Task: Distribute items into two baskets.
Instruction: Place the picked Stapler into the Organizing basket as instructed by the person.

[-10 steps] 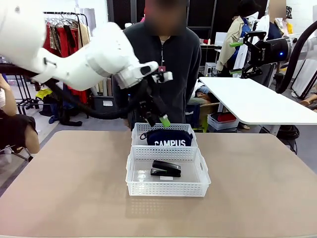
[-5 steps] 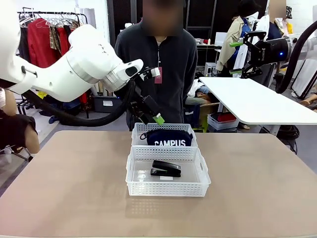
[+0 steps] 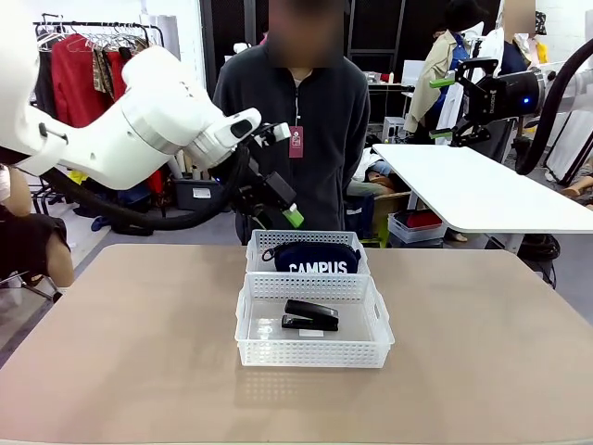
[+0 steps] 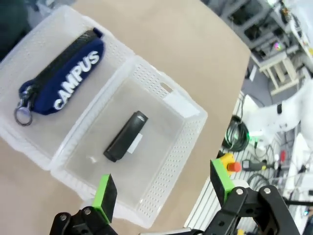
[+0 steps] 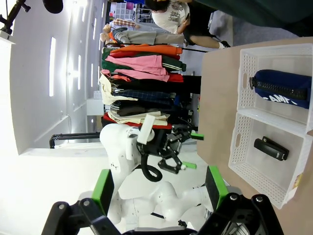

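Two white lattice baskets sit end to end at the table's middle. The far basket [image 3: 261, 243] [image 4: 47, 29] [image 5: 247, 73] holds the navy CAMPUS pouch [image 3: 317, 259] [image 4: 61, 81] [image 5: 281, 90]. In the near basket [image 3: 312, 353] [image 4: 182, 142] [image 5: 240, 152] lies the black stapler [image 3: 310, 315] [image 4: 125, 136] [image 5: 270, 148]. My left gripper [image 3: 282, 206] [image 4: 164, 188] hangs open and empty above and behind the far basket's left corner. High at the far right, off the table, my right gripper [image 3: 443, 108] [image 5: 159, 188] is open and empty too.
A person in a dark jacket [image 3: 306, 111] stands at the table's far edge right behind the baskets, close to my left gripper. A white table [image 3: 473, 185] stands at the back right. Bare tabletop [image 3: 120, 343] lies on both sides of the baskets.
My left gripper has risen and drawn back to the left, away from the far basket and the pouch. The right arm, the baskets and both items have not moved.
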{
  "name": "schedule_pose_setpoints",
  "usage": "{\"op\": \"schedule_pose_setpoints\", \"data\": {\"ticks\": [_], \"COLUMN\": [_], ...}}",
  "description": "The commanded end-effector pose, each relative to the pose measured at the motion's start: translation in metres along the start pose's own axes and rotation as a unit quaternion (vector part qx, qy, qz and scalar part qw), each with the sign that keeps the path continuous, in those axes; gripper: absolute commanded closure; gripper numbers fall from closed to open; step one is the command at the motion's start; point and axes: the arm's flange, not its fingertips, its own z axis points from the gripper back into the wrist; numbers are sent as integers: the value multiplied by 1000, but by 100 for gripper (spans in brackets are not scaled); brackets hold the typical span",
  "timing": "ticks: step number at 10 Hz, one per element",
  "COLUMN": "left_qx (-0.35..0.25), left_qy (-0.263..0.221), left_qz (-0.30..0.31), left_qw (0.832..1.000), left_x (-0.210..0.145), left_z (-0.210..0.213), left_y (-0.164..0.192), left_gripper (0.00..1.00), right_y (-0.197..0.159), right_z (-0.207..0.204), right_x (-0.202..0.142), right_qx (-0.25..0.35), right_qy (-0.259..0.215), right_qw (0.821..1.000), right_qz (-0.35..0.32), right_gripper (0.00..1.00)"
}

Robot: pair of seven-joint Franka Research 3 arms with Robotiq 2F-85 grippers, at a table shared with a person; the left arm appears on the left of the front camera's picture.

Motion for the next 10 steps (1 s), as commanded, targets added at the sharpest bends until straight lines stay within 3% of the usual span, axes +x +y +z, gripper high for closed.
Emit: {"op": "schedule_pose_setpoints", "data": {"ticks": [1,3,5,7,8,10], "left_qx": [-3,2,-46,-130,-155,-162], "left_qy": [-54,-108,-166,-247,-264,-290], "left_qz": [77,109,136,164,182,220], "left_qw": [996,988,976,946,934,917], "left_x": [-2,-6,-10,-19,-22,-22], "left_z": [33,72,104,135,143,143], "left_y": [14,35,61,79,86,93], "left_gripper": [0,0,0,0,0,0], "right_y": [3,3,3,3,3,3], "right_z": [0,0,0,0,0,0], "right_x": [-2,-2,-2,-2,-2,-2], "right_qx": [2,2,2,2,2,2], "right_qy": [2,2,2,2,2,2], "right_qw": [1000,1000,1000,1000,1000,1000], "right_qz": [-3,-3,-3,-3,-3,-3], "right_gripper": [0,0,0,0,0,0]}}
